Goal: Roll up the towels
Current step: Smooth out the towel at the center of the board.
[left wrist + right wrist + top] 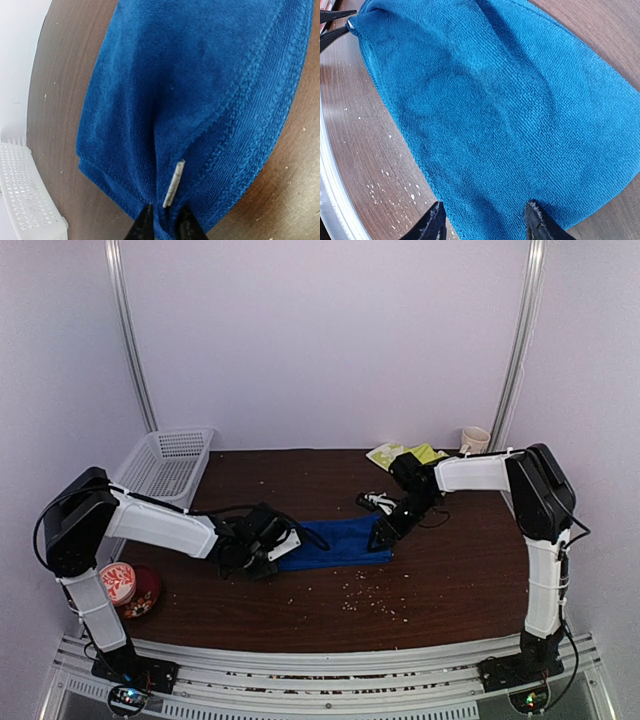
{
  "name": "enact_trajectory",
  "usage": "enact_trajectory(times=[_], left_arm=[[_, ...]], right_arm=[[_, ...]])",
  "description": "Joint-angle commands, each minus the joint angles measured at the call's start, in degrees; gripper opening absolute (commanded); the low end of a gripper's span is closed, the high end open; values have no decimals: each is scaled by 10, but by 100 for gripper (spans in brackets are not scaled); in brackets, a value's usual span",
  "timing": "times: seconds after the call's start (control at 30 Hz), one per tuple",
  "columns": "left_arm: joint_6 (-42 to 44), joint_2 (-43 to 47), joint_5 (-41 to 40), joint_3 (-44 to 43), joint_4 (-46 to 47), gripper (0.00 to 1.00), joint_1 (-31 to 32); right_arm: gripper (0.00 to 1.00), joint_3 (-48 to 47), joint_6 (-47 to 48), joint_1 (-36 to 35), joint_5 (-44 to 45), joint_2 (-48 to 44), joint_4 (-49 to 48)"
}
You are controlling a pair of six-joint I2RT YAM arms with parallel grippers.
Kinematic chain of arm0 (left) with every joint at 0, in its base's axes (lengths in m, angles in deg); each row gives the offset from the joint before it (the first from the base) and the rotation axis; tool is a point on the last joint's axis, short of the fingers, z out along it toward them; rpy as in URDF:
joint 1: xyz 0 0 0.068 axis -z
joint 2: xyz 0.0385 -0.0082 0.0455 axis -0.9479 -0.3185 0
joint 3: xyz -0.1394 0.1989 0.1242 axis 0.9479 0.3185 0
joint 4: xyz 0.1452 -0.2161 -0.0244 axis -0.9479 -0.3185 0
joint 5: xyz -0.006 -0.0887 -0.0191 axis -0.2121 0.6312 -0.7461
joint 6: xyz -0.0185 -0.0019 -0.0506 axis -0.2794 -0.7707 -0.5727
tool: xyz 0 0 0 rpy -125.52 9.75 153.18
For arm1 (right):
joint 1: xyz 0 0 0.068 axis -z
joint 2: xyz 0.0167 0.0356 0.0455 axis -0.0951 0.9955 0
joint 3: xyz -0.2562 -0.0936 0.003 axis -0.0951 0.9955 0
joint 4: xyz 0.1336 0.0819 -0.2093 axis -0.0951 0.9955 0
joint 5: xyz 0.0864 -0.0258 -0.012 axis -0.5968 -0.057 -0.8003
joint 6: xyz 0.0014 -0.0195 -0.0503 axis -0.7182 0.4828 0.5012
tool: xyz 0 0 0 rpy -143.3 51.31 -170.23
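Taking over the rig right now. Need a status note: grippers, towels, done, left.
Left gripper: shut on the blue towel, pinching its left end beside the white tag.
Right gripper: open, fingers astride the same towel's right end, not clamped.
Blue towel: mid-table between the two arms, creased and gathered at its left end, no roll started.
Yellow-green towel: far right of the table near a cup, no gripper on it.
Done: nothing rolled yet.
Left: roll the blue towel, then the yellow-green one.
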Motion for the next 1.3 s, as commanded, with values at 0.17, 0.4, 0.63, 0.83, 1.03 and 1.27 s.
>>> enact_trajectory(times=[0.17,0.4,0.63,0.83,1.03,1.27], left_arm=[[5,-7,-13,-25,-8,0,-5],[8,1,-34,-37,-20,0,-4],[27,-1,-101,-42,-32,0,4],[31,-21,-104,-41,-51,0,31],[11,-13,-87,-31,-75,0,59],[-10,-23,-97,-26,-117,0,61]], right_arm=[[54,-16,10,13,6,11,29],[52,-29,13,27,16,26,60],[50,-36,22,43,30,30,85],[49,-40,30,43,41,37,97],[48,-40,33,43,57,36,97],[48,-41,40,43,68,30,101]])
